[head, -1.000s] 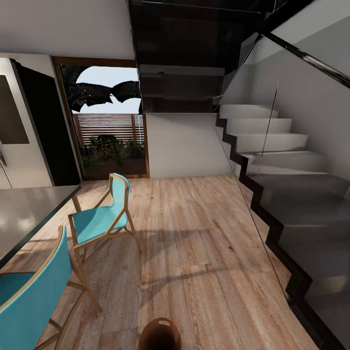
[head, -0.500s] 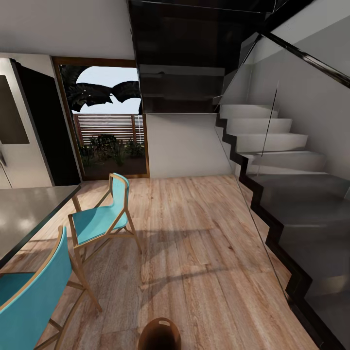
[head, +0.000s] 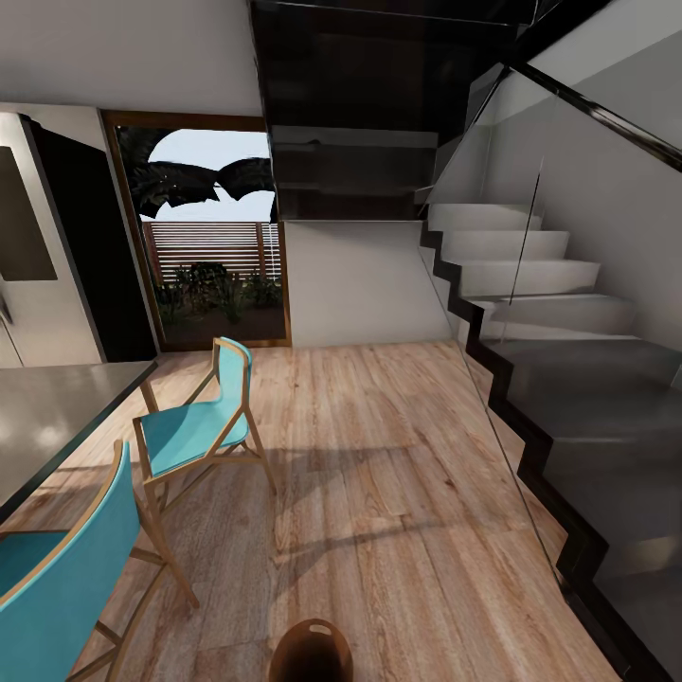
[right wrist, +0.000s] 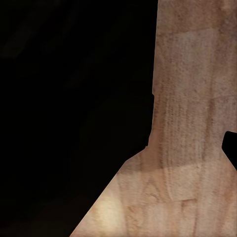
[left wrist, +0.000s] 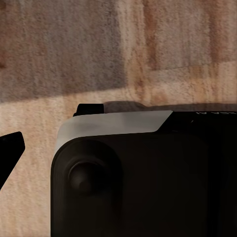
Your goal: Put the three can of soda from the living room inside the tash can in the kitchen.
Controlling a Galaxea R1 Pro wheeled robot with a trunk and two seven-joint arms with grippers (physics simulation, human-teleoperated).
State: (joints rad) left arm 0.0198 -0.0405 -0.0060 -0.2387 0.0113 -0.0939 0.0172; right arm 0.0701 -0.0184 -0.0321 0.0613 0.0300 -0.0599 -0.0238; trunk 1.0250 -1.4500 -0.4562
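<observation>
The bin is seen at the bottom edge of the head view, on the wood floor, close in front of the robot; its coppery rim and slot cut-out are visible, the inside is dark. No can is seen in any view. The fridge is seen at far left, so the kitchen is judged reached.

Fingers: in the left wrist view a dark fingertip is seen at the frame edge, over bare floor, beside the robot's dark base; nothing is seen between or near the fingers. In the right wrist view a dark finger tip is cut by the frame edge, floor beyond it, a large black mass alongside. How far either pair is opened cannot be told, nor whether anything is held.

Step in hand is judged as travel or positioning at the bin. To be done well: the bin should be kept centred ahead of the base and not nudged; a can, if carried, should be brought right over the dark opening before release.

Around: two teal chairs and a grey table to the left, close to the bin's side; the stairs with a glass panel to the right; a glass door far ahead. The nearer chair is judged the likeliest obstacle for the left arm.
</observation>
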